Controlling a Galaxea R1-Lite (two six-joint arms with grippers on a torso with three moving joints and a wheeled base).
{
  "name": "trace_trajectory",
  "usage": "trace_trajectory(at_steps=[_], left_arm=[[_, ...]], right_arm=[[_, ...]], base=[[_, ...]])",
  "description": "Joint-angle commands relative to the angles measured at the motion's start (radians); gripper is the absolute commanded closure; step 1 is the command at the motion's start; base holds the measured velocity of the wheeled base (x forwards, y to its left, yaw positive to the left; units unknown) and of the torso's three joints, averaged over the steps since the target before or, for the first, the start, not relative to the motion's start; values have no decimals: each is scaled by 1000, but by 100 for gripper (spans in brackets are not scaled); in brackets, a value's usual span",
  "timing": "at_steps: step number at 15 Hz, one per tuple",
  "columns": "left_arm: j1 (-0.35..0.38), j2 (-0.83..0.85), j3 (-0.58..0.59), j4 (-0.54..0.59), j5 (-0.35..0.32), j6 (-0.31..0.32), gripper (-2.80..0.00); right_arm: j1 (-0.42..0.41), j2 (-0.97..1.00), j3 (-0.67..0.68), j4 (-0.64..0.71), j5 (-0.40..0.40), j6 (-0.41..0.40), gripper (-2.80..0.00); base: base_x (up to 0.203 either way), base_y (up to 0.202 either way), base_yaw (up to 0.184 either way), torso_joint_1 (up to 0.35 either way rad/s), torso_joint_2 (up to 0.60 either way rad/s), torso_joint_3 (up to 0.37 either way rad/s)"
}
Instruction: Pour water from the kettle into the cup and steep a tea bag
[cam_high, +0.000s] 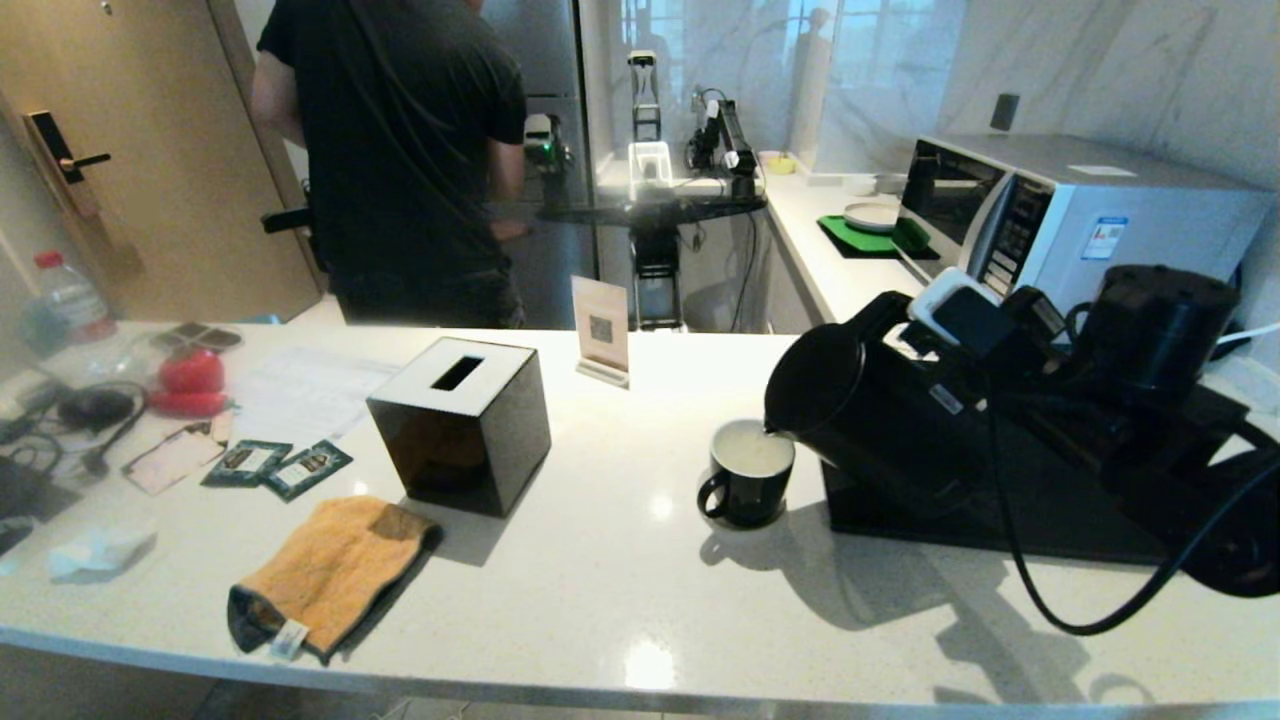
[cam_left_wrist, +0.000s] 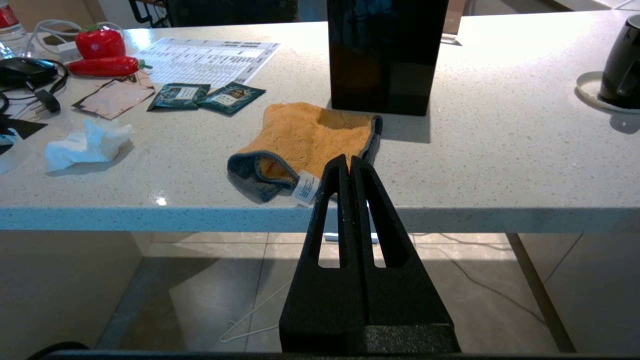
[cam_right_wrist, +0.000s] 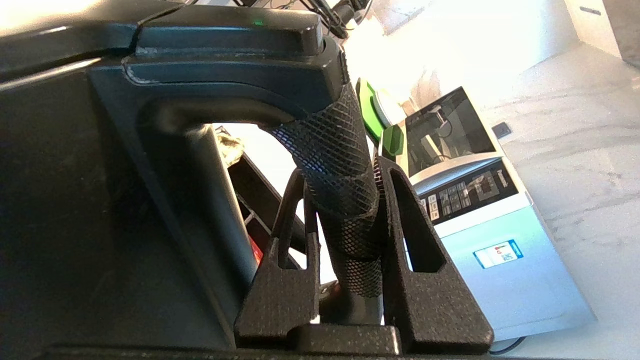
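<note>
White desk (cam_high: 600, 560) carries the cup (cam_high: 748, 487) just below the spout of the tilted kettle (cam_high: 870, 420), handle clamped in the right pincer (cam_right_wrist: 345, 220), water probably flowing.

We cannot make out any water stream between the kettle (cam_high: 860, 400) spout and the cup (cam_high: 748, 487). The right pincer (cam_right_wrist: 345, 240) is visible on the kettle handle in the head view. No tea bag shows clearly in the cup.

You've got the cup (cam_high: 748, 484) right of the tissue box (cam_high: 461, 424), kettle (cam_high: 868, 408) tipped just past it, cloth (cam_high: 330, 570) in front-left.
</note>
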Motion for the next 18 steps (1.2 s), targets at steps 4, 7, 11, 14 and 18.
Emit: trace_trajectory(at_steps=[4, 7, 11, 14, 18], left_arm=[[0, 1, 0, -1, 0, 0, 0], [0, 1, 0, -1, 0, 0, 0], [0, 1, 0, -1, 0, 0, 0], [0, 0, 0, -1, 0, 0, 0], [0, 0, 0, -1, 0, 0, 0]], right_arm=[[0, 5, -1, -7, -1, -6, 0], [0, 5, -1, -7, -1, -5, 0], [0, 7, -1, -7, -1, -6, 0], [0, 8, -1, -7, -1, -6, 0], [0, 5, -1, -7, -1, -2, 0]], base=[[0, 0, 0, 0, 0, 0], [0, 0, 0, 0, 0, 0], [0, 0, 0, 0, 0, 0], [0, 0, 0, 0, 0, 0], [0, 0, 0, 0, 0, 0]])
